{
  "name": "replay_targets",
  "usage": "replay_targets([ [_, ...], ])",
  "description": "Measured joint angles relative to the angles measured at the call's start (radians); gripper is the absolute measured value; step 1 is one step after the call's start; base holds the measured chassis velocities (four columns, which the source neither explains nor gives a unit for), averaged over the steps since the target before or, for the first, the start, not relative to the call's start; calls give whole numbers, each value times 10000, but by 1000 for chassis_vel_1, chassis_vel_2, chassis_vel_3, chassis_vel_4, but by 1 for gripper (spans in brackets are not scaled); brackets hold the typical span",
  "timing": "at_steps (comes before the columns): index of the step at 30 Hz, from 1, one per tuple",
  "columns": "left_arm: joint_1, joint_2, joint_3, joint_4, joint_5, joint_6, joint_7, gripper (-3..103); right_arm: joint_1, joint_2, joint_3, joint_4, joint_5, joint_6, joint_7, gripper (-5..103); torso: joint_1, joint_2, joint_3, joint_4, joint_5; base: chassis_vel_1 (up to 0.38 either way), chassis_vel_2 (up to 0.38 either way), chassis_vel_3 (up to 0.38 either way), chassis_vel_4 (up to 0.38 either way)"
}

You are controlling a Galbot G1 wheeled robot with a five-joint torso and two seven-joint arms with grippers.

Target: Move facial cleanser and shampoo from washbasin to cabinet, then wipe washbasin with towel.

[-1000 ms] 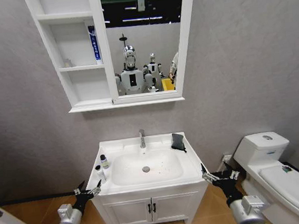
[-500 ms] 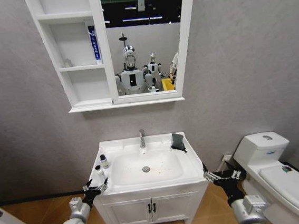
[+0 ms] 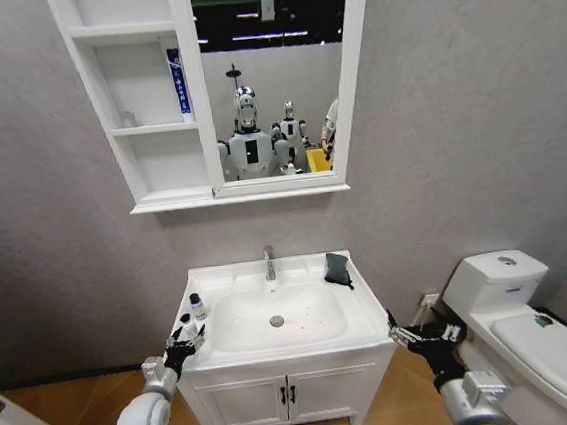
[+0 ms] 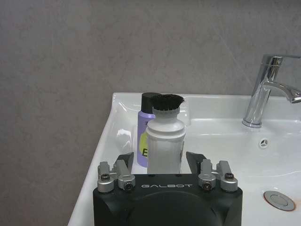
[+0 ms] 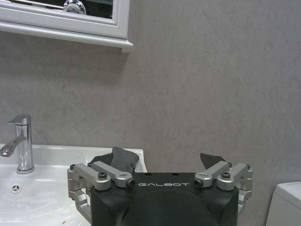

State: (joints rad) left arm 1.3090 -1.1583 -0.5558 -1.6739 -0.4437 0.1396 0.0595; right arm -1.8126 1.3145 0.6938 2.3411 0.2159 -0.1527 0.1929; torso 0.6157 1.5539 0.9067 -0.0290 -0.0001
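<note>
White facial cleanser (image 4: 165, 145), seemingly purple shampoo (image 4: 145, 136) with black cap, white washbasin (image 3: 277, 349), dark towel (image 3: 337, 269).

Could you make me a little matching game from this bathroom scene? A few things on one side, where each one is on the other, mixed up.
Things:
1. facial cleanser
2. shampoo
3. towel
4. right gripper

Places:
A. on the washbasin's back right corner
B. between the open fingers of the left gripper
C. off the washbasin's front right corner, open, holding nothing
D. just behind the white bottle, on the left rim

Pairs: 1-B, 2-D, 3-A, 4-C
</note>
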Motion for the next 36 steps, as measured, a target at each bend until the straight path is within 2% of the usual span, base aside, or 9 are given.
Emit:
replay_targets([
  [8, 73, 3, -85, -166, 46, -26, -53, 36, 37, -4, -26, -38, -12, 0, 2, 100, 0, 0, 0, 0, -2, 0, 0, 0, 0],
  [15, 539, 761, -492, -2175, -214, 474, -697, 32, 27, -26, -35, -28, -20, 0, 13, 100, 0, 0, 0, -1, -1, 0, 0, 0, 0],
  [18, 617, 1692, -881, -3242, -1195, 1108, -1571, 32, 48, -30, -99, -42, -51, 0, 11, 100, -1, 0, 0, 2, -1, 0, 0, 0, 0],
  [19, 341, 2895, -1280, -3876, -2519, 1663, -2519, 32, 92, -23, -190, -115, -112, 0, -9, 100, -2, 0, -1, 2, -1, 0, 0, 0, 0],
  [23, -428, 4507, -1642, -4355, -4374, 2364, -3655, 32, 157, 6, -313, -232, -222, 4, -42, 100, -2, 0, -1, 0, 0, 0, 0, 0, 0],
  [24, -1967, 6350, -1680, -4636, -6822, 3478, -4747, 32, 190, 88, -424, -341, -435, 99, -148, 100, 0, 0, 0, -3, 0, 0, 0, 0, 0],
  [29, -4255, 7823, -1070, -4292, -8948, 4609, -4947, 32, 170, 150, -435, -356, -548, 199, -212, 100, 0, 0, 0, -1, 0, 0, 0, 0, 0],
  [34, -5766, 8203, -103, -3599, -9425, 4816, -4606, 32, 192, 71, -413, -367, -527, 203, -214, 100, 0, 0, 0, 3, -1, 0, 0, 0, 0],
  [36, -7250, 8148, 1081, -2991, -9534, 4820, -4461, 32, 211, -7, -411, -367, -487, 166, -213, 100, 0, 0, 0, 4, -2, 0, 0, 0, 0],
])
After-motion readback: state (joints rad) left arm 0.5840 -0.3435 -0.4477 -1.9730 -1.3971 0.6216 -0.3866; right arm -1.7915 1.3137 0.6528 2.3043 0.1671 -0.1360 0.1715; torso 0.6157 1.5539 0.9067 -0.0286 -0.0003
